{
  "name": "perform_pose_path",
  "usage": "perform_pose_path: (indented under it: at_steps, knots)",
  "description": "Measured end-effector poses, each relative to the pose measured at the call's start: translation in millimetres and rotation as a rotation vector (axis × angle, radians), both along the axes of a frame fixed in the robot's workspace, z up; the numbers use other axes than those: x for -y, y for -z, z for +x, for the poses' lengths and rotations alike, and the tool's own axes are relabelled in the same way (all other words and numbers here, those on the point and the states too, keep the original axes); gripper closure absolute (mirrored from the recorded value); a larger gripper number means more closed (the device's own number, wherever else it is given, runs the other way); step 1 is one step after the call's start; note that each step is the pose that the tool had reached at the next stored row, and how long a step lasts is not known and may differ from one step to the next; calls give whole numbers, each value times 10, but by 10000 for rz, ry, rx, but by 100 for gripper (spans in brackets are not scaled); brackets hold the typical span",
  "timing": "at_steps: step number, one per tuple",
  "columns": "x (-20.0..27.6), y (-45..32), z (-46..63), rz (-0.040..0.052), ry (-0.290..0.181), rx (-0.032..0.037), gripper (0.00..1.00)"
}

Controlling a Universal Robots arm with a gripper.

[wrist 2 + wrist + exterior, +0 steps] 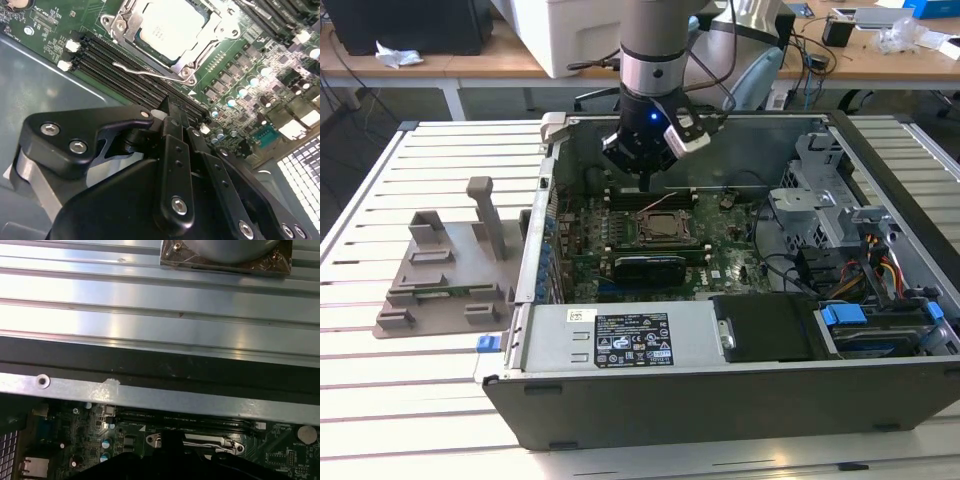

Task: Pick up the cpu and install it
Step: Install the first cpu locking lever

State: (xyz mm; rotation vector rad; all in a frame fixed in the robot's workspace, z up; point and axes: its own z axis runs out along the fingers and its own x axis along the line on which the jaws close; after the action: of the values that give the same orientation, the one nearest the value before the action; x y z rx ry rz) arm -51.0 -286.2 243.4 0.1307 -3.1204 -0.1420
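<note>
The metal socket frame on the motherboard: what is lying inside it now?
In the second wrist view, the cpu lies flat inside the socket frame, silver-white top up, and the gripper is above the memory slots beside it. The contacts under the cpu are covered.

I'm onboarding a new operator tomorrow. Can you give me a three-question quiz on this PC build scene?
1. True or false: the cpu lies in the motherboard socket.
2. The gripper hovers over: A) the grey tray, B) the open computer case, C) the bare table.
3. Which side of the case is the grey tray on, in the exterior view?

Key: 1 true; 2 B; 3 the exterior view's left.
</note>
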Motion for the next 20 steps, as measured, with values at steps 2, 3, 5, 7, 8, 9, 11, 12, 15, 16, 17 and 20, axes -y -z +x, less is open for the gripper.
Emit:
perform_pose_path:
  at_steps: [2,3,5,7,8,9,11,12,15,16,17,20]
  knots:
    - [0,39,5,8,-2,0,89]
    - [0,62,11,7,-1,-3,89]
    - [0,121,40,6,-2,-12,89]
    - [0,157,65,7,-1,-17,89]
    - [0,171,76,7,-1,-20,89]
    - [0,195,94,8,-1,-22,89]
    - [0,217,113,7,-2,-25,89]
    - [0,234,126,8,-3,-26,89]
    - [0,270,168,6,-2,-29,89]
    - [0,281,181,6,-2,-29,89]
    - [0,291,194,7,-2,-28,89]
    - [0,310,227,7,-2,-28,89]
